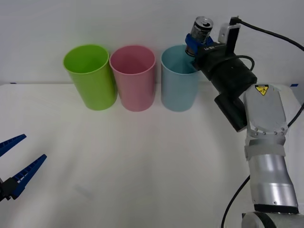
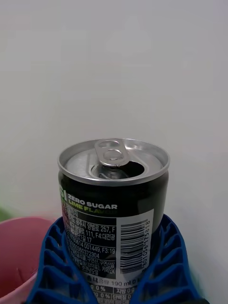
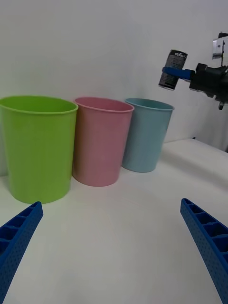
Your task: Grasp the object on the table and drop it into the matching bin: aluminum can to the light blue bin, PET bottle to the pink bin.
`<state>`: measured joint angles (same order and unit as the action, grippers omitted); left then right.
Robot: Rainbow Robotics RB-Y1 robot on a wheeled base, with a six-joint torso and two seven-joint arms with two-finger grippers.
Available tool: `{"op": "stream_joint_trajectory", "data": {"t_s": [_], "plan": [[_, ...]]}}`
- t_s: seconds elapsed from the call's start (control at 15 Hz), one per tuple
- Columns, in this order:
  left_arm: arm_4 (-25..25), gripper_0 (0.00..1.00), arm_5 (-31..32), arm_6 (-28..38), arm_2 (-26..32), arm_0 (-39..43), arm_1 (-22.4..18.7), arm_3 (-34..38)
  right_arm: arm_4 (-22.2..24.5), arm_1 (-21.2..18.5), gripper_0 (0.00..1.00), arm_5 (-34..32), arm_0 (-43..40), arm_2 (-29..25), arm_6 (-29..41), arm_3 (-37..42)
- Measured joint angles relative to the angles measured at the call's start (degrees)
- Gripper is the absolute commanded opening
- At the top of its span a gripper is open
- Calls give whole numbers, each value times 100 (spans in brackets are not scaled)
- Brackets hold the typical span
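My right gripper (image 1: 194, 46) is shut on the aluminum can (image 1: 201, 28), a small dark-labelled can with a shiny silver top, held in the air just above and behind the right rim of the light blue bin (image 1: 178, 84). In the right wrist view the can (image 2: 114, 199) stands upright between the blue fingers (image 2: 57, 266). From the left wrist view the can (image 3: 172, 69) hangs above and to the right of the light blue bin (image 3: 145, 135). The pink bin (image 1: 133, 78) stands left of the blue one. My left gripper (image 1: 14, 166) is held open in the air at the table's left.
A lime green bin (image 1: 90, 76) stands leftmost in the row of three at the back of the white table (image 1: 142, 166). A black cable runs from the right wrist toward the right. A white wall is close behind the bins.
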<state>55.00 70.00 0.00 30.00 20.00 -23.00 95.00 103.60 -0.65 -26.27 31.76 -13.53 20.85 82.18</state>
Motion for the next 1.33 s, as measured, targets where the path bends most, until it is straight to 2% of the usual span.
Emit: {"op": "stream_joint_trajectory", "data": {"t_s": [0.27,0.53,0.6,0.67,0.73,0.8,1.33], "plan": [[0,100,0,0,0,0,0,0,39,40,0,595,520,73,-122,-780],[0,100,0,0,0,0,0,0,39,40,0,647,571,120,-178,-871],[0,100,0,0,0,0,0,0,39,40,4,649,570,143,-185,-871],[0,100,0,0,0,0,0,0,37,40,45,650,570,160,-192,-871],[0,100,0,0,0,0,0,0,35,40,90,650,570,172,-211,-871],[0,100,0,0,0,0,0,0,37,40,100,649,570,174,-239,-871],[0,100,0,0,0,0,0,0,24,40,100,571,460,190,-335,-735]]}}
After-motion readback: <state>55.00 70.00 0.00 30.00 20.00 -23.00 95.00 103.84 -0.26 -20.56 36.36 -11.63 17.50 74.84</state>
